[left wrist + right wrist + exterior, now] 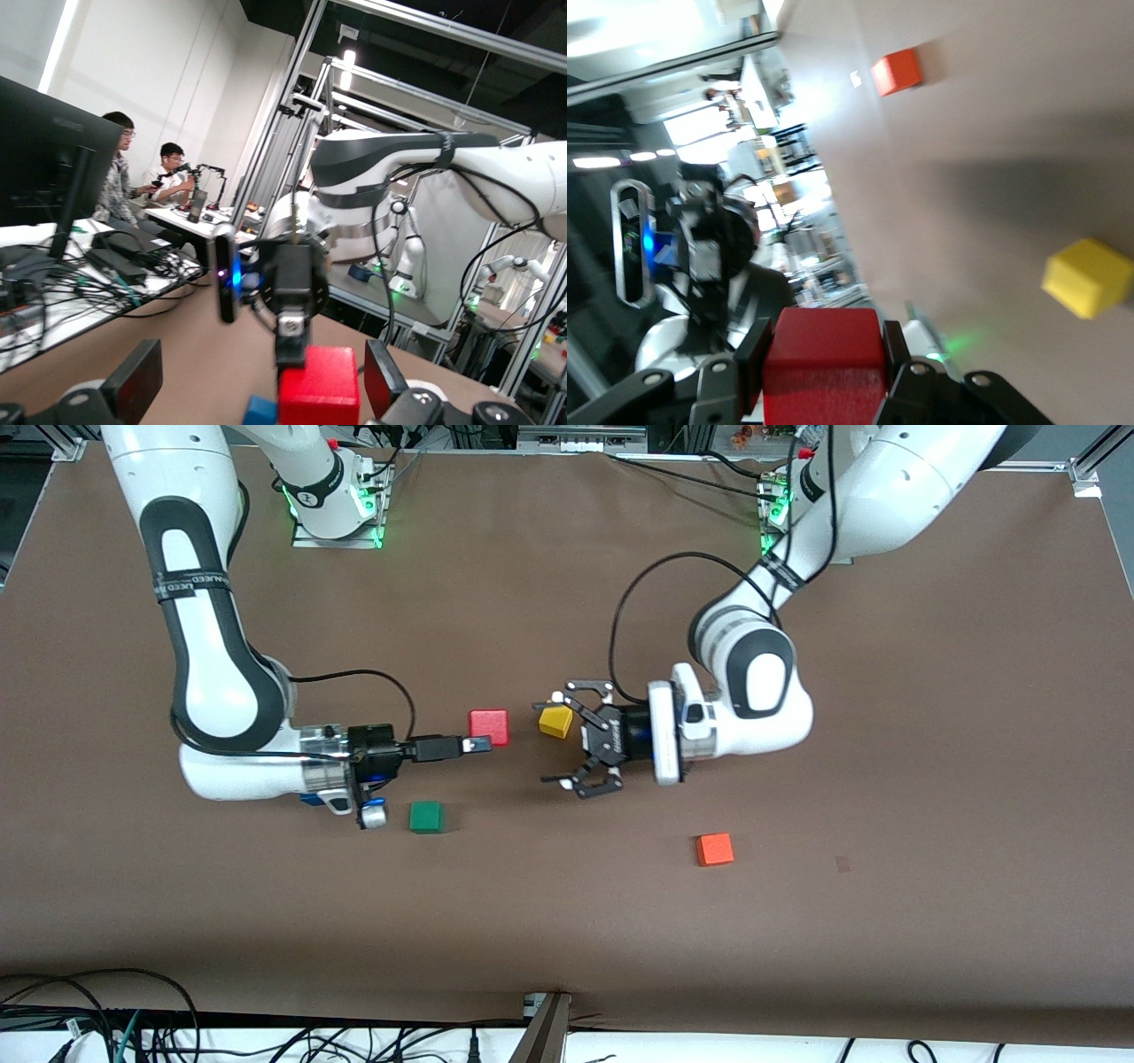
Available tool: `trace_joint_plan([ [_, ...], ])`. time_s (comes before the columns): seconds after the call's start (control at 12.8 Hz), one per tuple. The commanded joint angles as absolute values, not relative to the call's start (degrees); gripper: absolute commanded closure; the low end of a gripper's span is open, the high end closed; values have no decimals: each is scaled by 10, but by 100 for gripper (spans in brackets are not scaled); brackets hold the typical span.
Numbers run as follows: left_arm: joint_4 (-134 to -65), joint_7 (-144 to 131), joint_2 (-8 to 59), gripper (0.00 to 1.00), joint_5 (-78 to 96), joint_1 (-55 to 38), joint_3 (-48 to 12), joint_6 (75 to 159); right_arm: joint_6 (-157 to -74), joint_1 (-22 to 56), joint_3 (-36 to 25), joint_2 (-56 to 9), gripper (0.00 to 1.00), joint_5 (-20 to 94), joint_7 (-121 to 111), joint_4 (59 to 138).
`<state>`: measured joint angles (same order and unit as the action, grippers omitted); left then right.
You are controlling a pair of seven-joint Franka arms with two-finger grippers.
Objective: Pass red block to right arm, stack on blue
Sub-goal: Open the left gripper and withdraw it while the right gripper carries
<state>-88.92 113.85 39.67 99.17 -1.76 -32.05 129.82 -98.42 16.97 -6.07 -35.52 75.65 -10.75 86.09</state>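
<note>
Evidently, progress: the pass looks done (1 of 2 steps); stacking on blue is left.
Front view: the right gripper (478,744) reaches toward the left arm's end with the red block (489,726) at its tips. The left gripper (558,737) faces it, just apart, spread wide and empty, over the yellow block (555,721). The blue (310,798) peeks from under the right wrist, near the green block (426,817).
Left wrist view: own fingers (133,381) stand wide apart; the right gripper's tips meet the red block.
Right wrist view: 2 fingers (757,354) clamp the red block's sides, off the table.
</note>
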Motion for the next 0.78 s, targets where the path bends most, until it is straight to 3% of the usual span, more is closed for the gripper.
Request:
trace_joint_plan([
  [0.0, -896, 1103, 379, 0, 934, 10, -320, 1296, -982, 168, -92, -338, 100, 663, -104, 838],
  [0.31, -896, 965, 360, 0, 775, 48, -316, 1294, -989, 167, -134, -338, 100, 451, -103, 814],
  [0.55, -896, 843, 345, 0, 619, 69, -316, 1289, -1051, 170, -132, -340, 100, 226, -104, 816],
  [0.7, -896, 769, 338, 0, 516, 75, -313, 1289, -1084, 171, -134, -342, 100, 179, -102, 822],
])
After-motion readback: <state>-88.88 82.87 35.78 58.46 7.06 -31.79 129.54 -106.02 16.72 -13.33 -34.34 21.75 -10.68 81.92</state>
